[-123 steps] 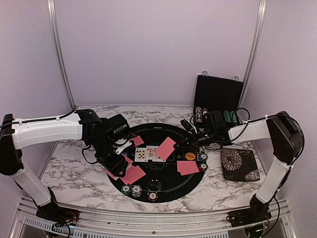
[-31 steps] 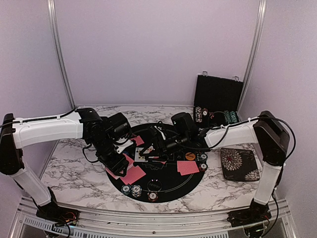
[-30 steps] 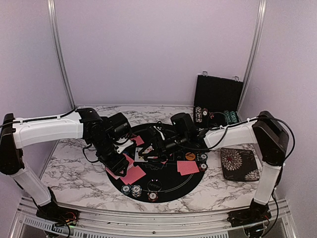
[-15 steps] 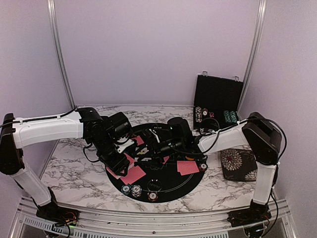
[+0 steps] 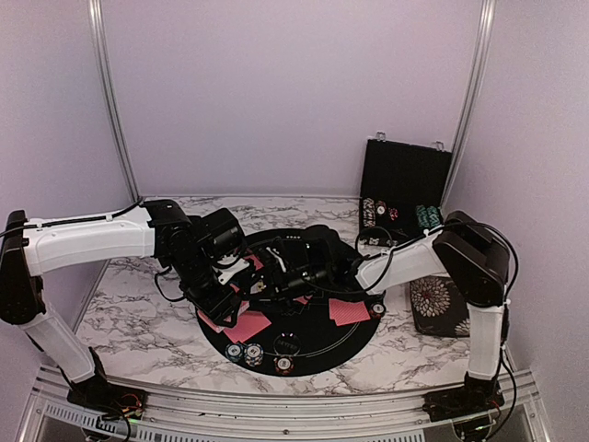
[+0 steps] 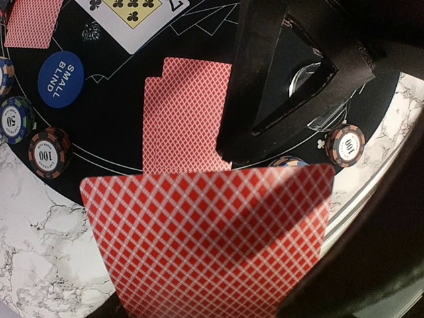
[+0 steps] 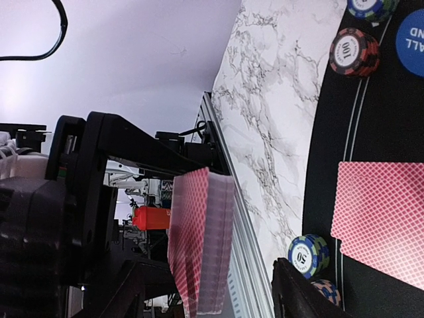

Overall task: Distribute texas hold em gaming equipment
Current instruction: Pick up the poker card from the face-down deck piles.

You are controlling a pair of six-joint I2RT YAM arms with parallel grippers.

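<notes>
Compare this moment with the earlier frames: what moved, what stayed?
The right arm swung left across the mat, bringing the open right tool up to the deck in the left tool. The tilted card it carried earlier is now on the mat. The left tool kept holding the deck; chip stacks and chip case stayed put.

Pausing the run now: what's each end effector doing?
Left end effector: closed on the deck of red-backed cards.
Right end effector: open, holding nothing.
</notes>
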